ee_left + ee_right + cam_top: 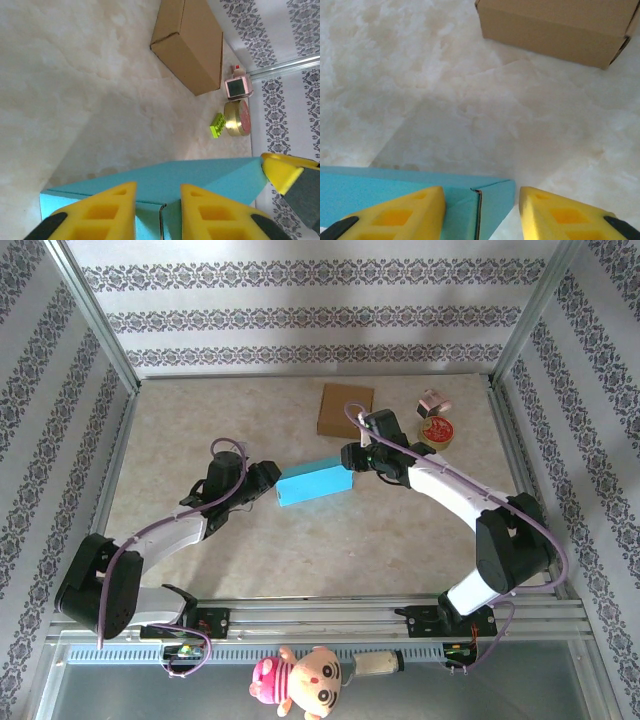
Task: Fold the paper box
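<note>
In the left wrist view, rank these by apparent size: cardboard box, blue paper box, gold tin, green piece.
1. blue paper box, though it is nearest the camera
2. cardboard box
3. gold tin
4. green piece

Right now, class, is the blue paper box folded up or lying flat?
Folded up: the blue paper box stands as a block with top and side faces showing; end flaps, cannot tell.

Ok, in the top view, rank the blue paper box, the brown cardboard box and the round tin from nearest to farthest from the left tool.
1. blue paper box, mid-table, right against the left tool.
2. brown cardboard box, farther back, near the centre.
3. round tin, back right.
</note>
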